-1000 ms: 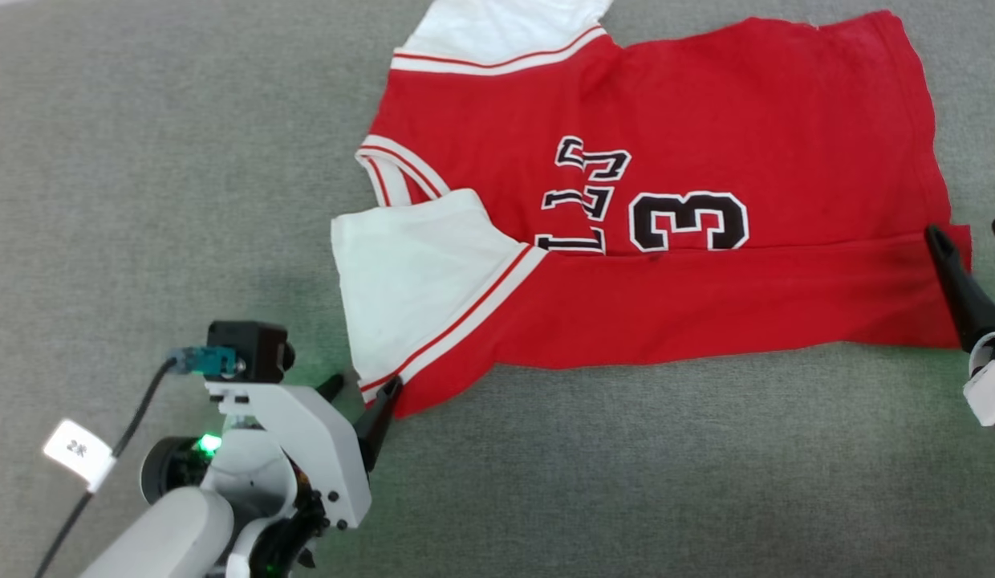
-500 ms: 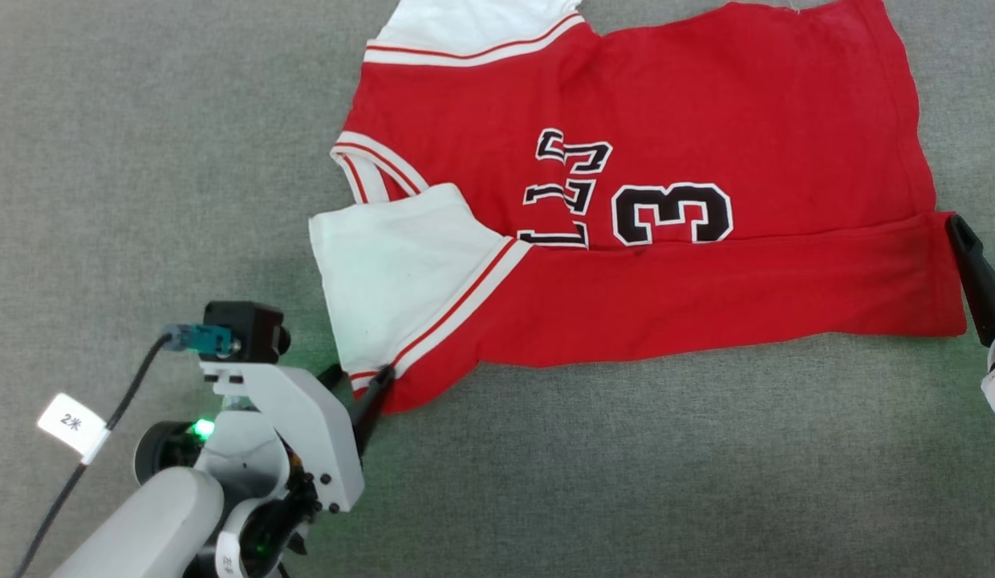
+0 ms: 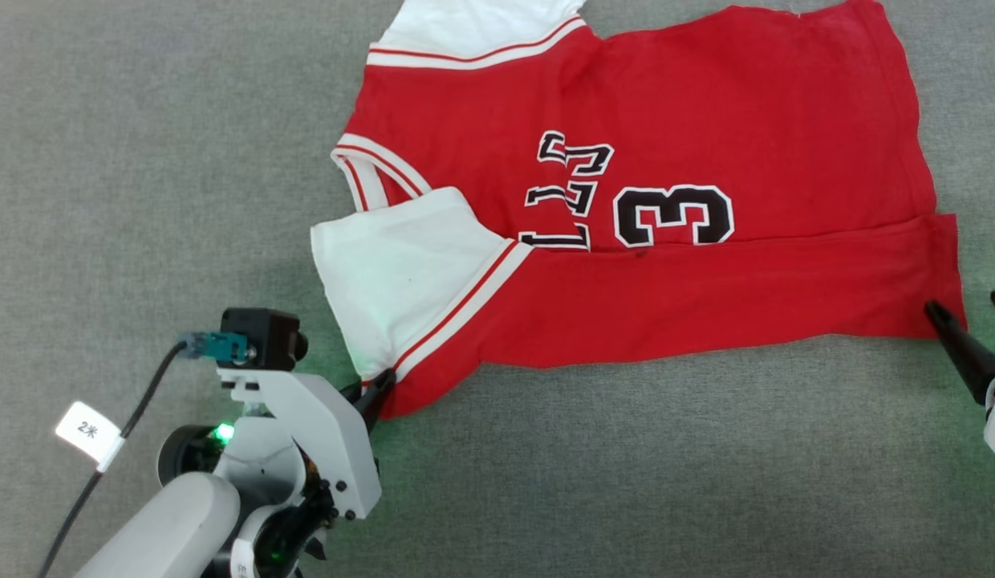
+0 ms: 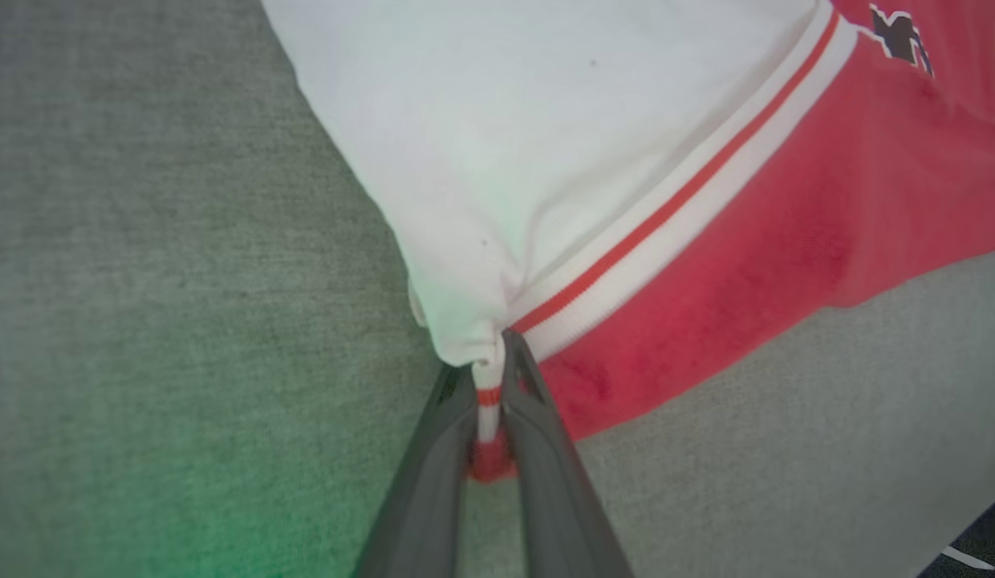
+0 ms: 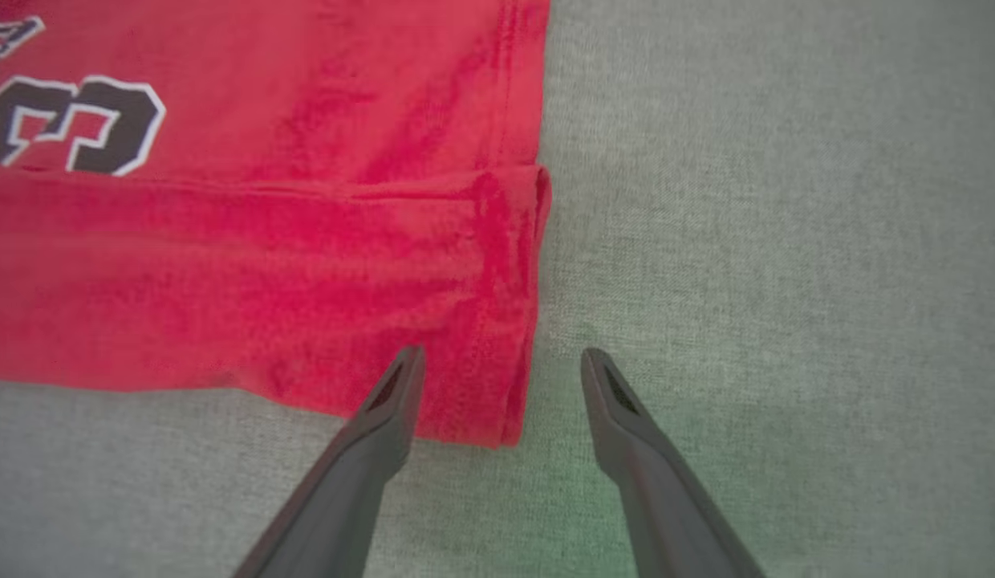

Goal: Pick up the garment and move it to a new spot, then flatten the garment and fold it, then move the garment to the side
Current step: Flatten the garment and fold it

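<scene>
The garment (image 3: pixel 706 96) lies flat on the grey surface (image 3: pixel 144 160), its near edge folded over. Your left tool (image 4: pixel 488 377) pinches its corner below the white sleeve (image 3: pixel 393 257); your right tool (image 5: pixel 501 357) is spread wide at the hem corner, one finger (image 5: pixel 385 409) above the cloth.

The garment (image 3: pixel 706 96) has a bright red body. Its short sleeves (image 3: pixel 401 265) are white. Each sleeve seam carries white trim with one thin red stripe, and the collar (image 3: pixel 369 172) repeats the red-and-white striping. The numeral "3" (image 3: pixel 674 217) at the garment's centre is black with a white outline. The lettering (image 3: pixel 574 189) beside it uses the same black-and-white scheme. The counter (image 3: pixel 144 160) under the garment is plain grey-green with a felt-like weave. The left hand (image 4: pixel 488 361), at the garment's sleeve corner, has dark grey fingers, a white housing and a green indicator light (image 3: pixel 222 433). The right hand (image 5: pixel 504 353), at the garment's hem corner, has dark grey fingers. The cable (image 3: pixel 148 393) off the garment's sleeve side is black with a white tag (image 3: pixel 88 429).
</scene>
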`<state>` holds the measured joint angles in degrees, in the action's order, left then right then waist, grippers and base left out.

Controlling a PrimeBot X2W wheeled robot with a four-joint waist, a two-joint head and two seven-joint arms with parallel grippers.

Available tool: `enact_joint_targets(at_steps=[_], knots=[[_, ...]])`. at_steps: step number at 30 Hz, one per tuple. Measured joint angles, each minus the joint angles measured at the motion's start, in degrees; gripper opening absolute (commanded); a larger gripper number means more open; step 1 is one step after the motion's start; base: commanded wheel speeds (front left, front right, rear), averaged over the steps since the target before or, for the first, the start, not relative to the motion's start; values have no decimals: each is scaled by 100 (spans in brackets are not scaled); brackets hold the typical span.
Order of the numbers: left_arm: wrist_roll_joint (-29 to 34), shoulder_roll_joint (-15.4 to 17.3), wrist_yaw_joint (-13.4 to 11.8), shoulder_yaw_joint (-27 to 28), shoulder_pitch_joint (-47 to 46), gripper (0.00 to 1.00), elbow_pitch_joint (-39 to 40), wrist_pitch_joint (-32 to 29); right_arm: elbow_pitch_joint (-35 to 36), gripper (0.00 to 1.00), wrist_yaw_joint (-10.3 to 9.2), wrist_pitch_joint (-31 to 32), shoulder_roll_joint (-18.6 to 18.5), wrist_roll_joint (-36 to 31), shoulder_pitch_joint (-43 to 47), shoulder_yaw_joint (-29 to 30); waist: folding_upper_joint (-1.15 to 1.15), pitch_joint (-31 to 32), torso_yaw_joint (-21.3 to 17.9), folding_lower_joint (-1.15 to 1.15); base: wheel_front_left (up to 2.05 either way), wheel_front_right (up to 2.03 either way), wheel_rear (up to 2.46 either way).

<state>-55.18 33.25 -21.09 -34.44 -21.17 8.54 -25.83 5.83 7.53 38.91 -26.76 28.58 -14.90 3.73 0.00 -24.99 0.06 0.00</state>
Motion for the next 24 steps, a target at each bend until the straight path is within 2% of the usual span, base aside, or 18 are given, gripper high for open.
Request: enact_joint_targets(at_steps=[7, 12, 13, 14, 16, 17, 18, 24], knots=[[1, -63, 51, -5, -6, 0, 4, 65, -257, 100, 0, 717, -154, 75, -158, -163, 0, -80, 79, 0, 0, 0, 0], [1, -132, 100, -27, -47, 0, -32, 111, -416, 100, -2, 959, -220, 98, -245, -271, 0, -123, 164, 0, 0, 0, 0], [1, -144, 100, -29, -48, 0, -37, 118, -427, 93, -2, 960, -231, 116, -249, -270, 0, -130, 179, 0, 0, 0, 0], [1, -152, 100, -29, -52, 0, -40, 120, -436, 53, -2, 960, -229, 122, -249, -266, 0, -134, 191, 0, 0, 0, 0], [1, -154, 110, -30, -52, 0, -41, 136, -456, 38, -2, 977, -237, 137, -264, -264, 0, -143, 199, 0, 0, 0, 0], [1, -155, 113, -31, -52, 0, -42, 143, -461, 25, -2, 977, -242, 137, -269, -264, 0, -144, 201, 0, 0, 0, 0], [1, -155, 118, -33, -52, 0, -43, 151, -465, 0, -2, 977, -244, 138, -270, -264, 0, -144, 201, 0, 0, 0, 0], [1, -171, 136, -34, -55, 0, -60, 180, -491, 0, 1, 899, -200, 169, -306, -270, 0, -135, 182, 0, 0, 0, 0]])
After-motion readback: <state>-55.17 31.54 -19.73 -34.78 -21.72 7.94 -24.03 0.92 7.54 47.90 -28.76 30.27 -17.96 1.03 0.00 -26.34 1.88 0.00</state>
